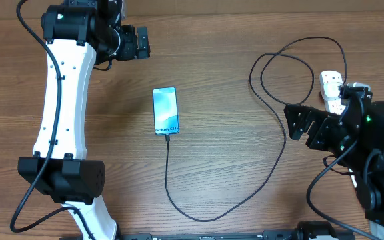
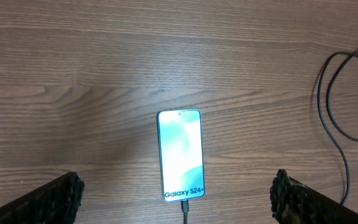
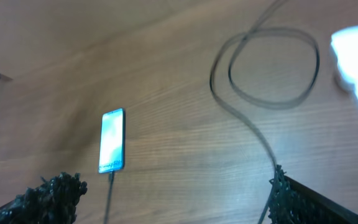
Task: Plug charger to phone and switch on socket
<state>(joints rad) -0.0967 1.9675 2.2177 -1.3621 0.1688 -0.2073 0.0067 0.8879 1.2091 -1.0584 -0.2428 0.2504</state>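
The phone (image 1: 166,111) lies flat mid-table with its light blue screen lit and dark text at its near short edge. The charger's thin black cable (image 1: 280,143) has its connector tip (image 1: 167,138) seated in the phone's near edge. It loops toward the front, then up to the right, to the white socket (image 1: 331,85), which my right arm partly hides. My left gripper (image 1: 141,43) is open and empty, above and behind the phone (image 2: 179,155). My right gripper (image 1: 300,125) is open and empty, just left of the socket (image 3: 356,50).
The cable forms a wide loop (image 1: 292,63) at the back right and a low bend (image 1: 205,219) near the front edge. The table is bare wood (image 1: 225,80). My left arm's white link (image 1: 62,100) stands at the left.
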